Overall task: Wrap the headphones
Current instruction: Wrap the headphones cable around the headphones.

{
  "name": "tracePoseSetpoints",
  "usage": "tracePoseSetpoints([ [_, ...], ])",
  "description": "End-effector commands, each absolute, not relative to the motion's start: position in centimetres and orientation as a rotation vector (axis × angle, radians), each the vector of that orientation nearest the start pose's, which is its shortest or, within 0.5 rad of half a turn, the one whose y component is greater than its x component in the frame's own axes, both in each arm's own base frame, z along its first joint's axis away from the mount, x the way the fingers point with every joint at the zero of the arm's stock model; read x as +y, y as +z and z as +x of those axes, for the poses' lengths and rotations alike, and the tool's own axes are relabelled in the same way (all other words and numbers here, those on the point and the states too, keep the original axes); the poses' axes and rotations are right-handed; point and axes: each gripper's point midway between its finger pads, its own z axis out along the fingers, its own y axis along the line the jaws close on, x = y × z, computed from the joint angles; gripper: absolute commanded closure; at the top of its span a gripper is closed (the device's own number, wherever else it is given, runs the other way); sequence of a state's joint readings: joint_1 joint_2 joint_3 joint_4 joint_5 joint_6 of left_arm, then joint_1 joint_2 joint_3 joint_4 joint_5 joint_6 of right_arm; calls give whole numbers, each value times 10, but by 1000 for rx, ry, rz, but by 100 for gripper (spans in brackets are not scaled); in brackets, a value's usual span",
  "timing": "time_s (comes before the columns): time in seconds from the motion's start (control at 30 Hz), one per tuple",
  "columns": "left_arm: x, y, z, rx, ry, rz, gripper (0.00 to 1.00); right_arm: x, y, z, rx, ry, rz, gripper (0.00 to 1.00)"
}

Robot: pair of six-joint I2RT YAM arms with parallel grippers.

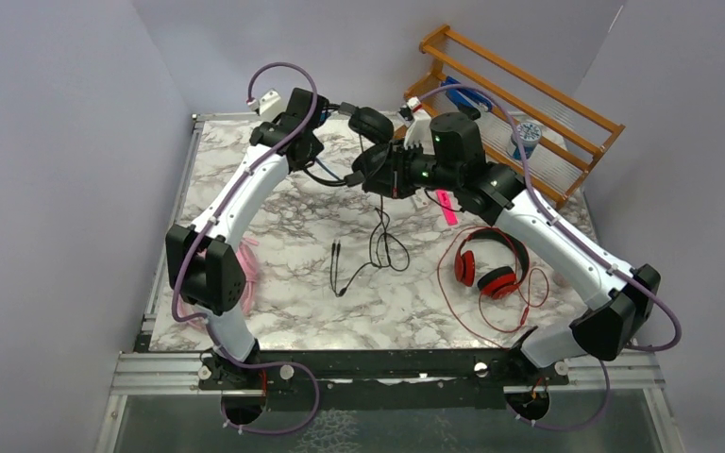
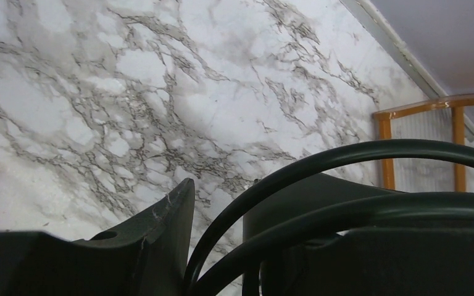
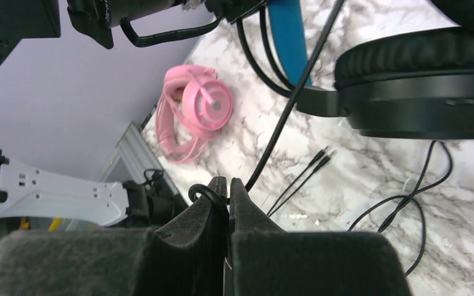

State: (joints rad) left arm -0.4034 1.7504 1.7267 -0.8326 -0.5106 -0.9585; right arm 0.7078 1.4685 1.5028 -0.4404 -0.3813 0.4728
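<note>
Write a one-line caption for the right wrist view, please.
Right jaws shut on the cable of the black headset; pink headset lies on the table beyond.

No legible text, brand, label or number in any view. Surfaces that show are plain or too blurred to read.

Camera layout: one overhead, two wrist-mounted.
Top external looks down from behind the arm bases (image 1: pixel 236 363) over the whole bench (image 1: pixel 283 302). Each wrist view sits close behind its own fingers (image 2: pixel 154 240), well above the marble; all share the black headset (image 1: pixel 370 123).
</note>
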Motion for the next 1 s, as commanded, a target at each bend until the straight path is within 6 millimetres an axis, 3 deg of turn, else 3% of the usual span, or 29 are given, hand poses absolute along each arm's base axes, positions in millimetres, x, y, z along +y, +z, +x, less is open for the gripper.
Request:
tracePoseSetpoints([
  [0.0,-143,310,474,1929,-519,-913,100,341,334,265,2020,1114,-466,97],
  [0.27,-154,360,454,1874,-768,-848,100,350,299,261,2031,1168,-516,92],
  [0.37,-154,381,449,1839,-805,-819,100,347,288,262,2041,1141,-498,91],
  [0.57,-157,405,432,1808,-883,-789,100,337,267,273,2022,1053,-449,86],
  [0.73,-157,416,423,1790,-904,-763,100,339,258,278,1996,1040,-470,63],
  [0.97,-156,419,413,1789,-910,-749,100,323,234,280,2037,921,-474,45],
])
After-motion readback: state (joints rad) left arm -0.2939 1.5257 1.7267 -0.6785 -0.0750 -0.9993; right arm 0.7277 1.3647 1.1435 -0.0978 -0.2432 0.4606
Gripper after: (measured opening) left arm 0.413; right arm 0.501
